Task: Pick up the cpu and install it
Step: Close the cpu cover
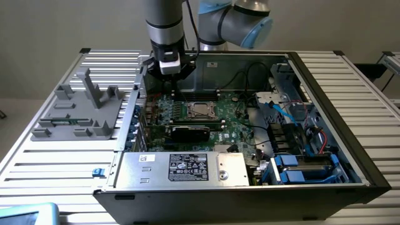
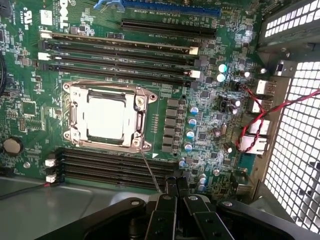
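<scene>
While the jaws hang pressed together, pinching nothing, over the green board's (image 2: 162, 100) edge, the cpu (image 2: 106, 117) lies flat in its socket (image 2: 75, 117) mid-board. Dropping lower, they could bump the thin lever (image 2: 150, 170) or scrape little parts.

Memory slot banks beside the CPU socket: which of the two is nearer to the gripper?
The bank between the socket and the grey case wall, just ahead of the shut gripper. The other bank lies toward the blue slot.

Cpu (image 2: 106, 117) in socket (image 2: 73, 116) on motherboard (image 2: 165, 92)
</scene>
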Motion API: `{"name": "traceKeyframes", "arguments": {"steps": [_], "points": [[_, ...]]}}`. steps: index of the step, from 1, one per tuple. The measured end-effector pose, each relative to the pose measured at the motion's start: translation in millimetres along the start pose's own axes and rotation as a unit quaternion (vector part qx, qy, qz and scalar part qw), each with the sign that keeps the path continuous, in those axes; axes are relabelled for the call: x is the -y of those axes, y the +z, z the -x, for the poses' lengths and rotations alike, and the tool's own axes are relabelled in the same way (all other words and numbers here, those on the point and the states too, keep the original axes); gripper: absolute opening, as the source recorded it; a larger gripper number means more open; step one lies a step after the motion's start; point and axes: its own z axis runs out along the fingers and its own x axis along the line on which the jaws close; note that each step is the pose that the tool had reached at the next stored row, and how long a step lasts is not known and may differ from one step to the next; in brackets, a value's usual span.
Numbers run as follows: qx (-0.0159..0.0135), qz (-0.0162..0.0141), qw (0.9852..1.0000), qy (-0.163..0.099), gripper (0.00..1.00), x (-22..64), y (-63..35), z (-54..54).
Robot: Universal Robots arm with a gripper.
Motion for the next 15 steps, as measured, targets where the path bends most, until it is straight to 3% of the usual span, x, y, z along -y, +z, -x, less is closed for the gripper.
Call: {"name": "traceKeyframes", "arguments": {"steps": [7, 10, 15], "points": [[-0.002, -0.015, 0.9999, 0.003, 0.12, -1.4, 0.5, -13.5], [-0.0033, -0.0174, 0.9998, 0.003, 0.12, -2.0, 0.7, -19.6], [-0.0108, -0.0187, 0.9998, 0.001, 0.12, -2.8, 1.0, -27.9]]}}
